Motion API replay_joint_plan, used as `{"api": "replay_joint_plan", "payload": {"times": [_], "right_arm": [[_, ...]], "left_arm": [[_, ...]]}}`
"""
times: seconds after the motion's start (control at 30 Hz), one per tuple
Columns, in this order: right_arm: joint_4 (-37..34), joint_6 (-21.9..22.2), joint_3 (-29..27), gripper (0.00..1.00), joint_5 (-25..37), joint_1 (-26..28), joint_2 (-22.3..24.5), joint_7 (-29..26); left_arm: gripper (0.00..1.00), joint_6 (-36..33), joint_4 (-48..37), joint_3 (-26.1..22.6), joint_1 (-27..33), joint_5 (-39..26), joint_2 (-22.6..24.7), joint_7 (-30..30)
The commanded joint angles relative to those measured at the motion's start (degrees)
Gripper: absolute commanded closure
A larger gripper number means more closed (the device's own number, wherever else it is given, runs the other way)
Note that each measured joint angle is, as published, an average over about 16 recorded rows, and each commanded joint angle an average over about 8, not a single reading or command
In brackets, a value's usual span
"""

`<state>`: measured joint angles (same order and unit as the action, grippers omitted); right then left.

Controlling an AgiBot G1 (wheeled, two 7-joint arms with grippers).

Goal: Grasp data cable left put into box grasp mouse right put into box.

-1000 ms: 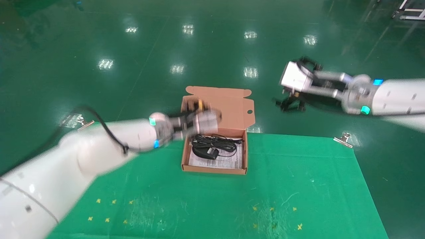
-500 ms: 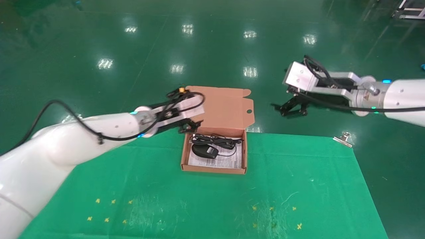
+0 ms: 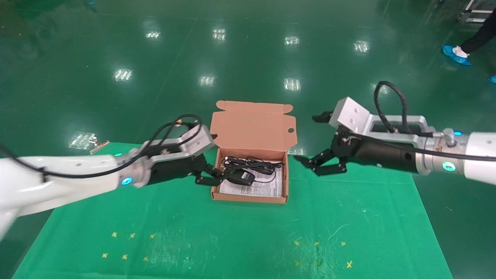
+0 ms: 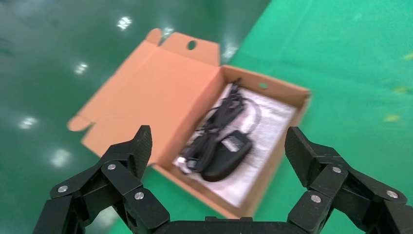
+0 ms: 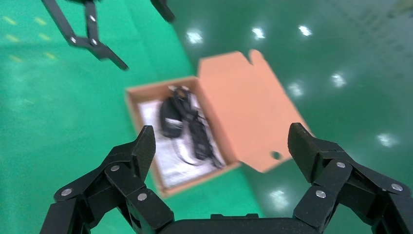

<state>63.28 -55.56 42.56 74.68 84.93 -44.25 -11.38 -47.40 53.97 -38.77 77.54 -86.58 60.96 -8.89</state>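
Note:
The salmon-orange box [image 3: 250,199] stands open on the green cloth, its lid [image 3: 254,128] upright at the back. Inside, on the white sheet, lie the bundled data cable [image 3: 254,164] and the black mouse [image 3: 239,177] in front of it. My left gripper [image 3: 217,155] is open and empty well above the box's left wall. My right gripper [image 3: 316,138] is open and empty, a little right of the box. The left wrist view shows the open gripper [image 4: 217,141], mouse [image 4: 225,157], cable [image 4: 214,124] and box [image 4: 298,109]. The right wrist view shows its gripper [image 5: 221,132], mouse [image 5: 170,115], cable [image 5: 197,132] and lid [image 5: 248,107].
The green cloth [image 3: 348,217] is clipped to the table at its back corners [image 3: 401,162] [image 3: 99,144]. Yellow cross marks [image 3: 128,246] lie near the front. A person's blue-covered foot [image 3: 456,54] shows on the floor at the far right.
Both arms have moved and turned their grippers toward the box. The left gripper is now well above the box's left wall; the right has come closer. Cable and mouse have not moved.

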Motion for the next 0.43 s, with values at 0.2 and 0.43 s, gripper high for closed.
{"api": "replay_joint_plan", "payload": {"times": [0.2,0.43], "right_arm": [[1.96,-5.74,-5.05,0.00,-6.25,-4.45,1.76,0.12],[3.51,-10.27,-9.04,0.00,-11.18,-7.96,3.15,0.21]], "left_arm": [[0.00,-7.30,3.74,4.34,-3.04,8.52,-4.94,-0.35],[0.00,-13.06,6.69,7.76,-5.45,15.25,-8.85,-0.63]]}}
